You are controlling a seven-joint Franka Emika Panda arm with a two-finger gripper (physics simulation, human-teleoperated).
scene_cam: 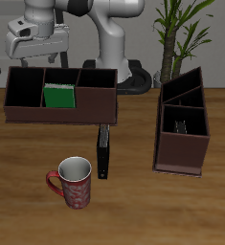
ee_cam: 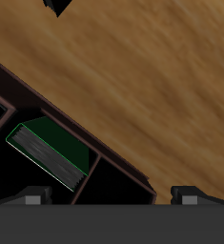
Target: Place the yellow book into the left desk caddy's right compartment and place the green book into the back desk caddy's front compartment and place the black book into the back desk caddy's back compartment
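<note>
The green book (scene_cam: 59, 95) stands in the nearer small pocket of the back desk caddy's (scene_cam: 95, 110) split middle part. It also shows in the wrist view (ee_cam: 47, 152), inside dark walls. The black book (scene_cam: 103, 151) stands upright on the table in front of that caddy. My gripper (scene_cam: 30, 53) hangs above the caddy's end, open and empty, with its fingertips (ee_cam: 32, 197) wide apart. A small pale edge, likely the yellow book (scene_cam: 181, 125), shows in a pocket of the right desk caddy.
A red mug (scene_cam: 74, 182) stands near the table's front edge, close to the black book. A potted plant (scene_cam: 181, 29) stands at the back beside the robot's base (scene_cam: 133, 81).
</note>
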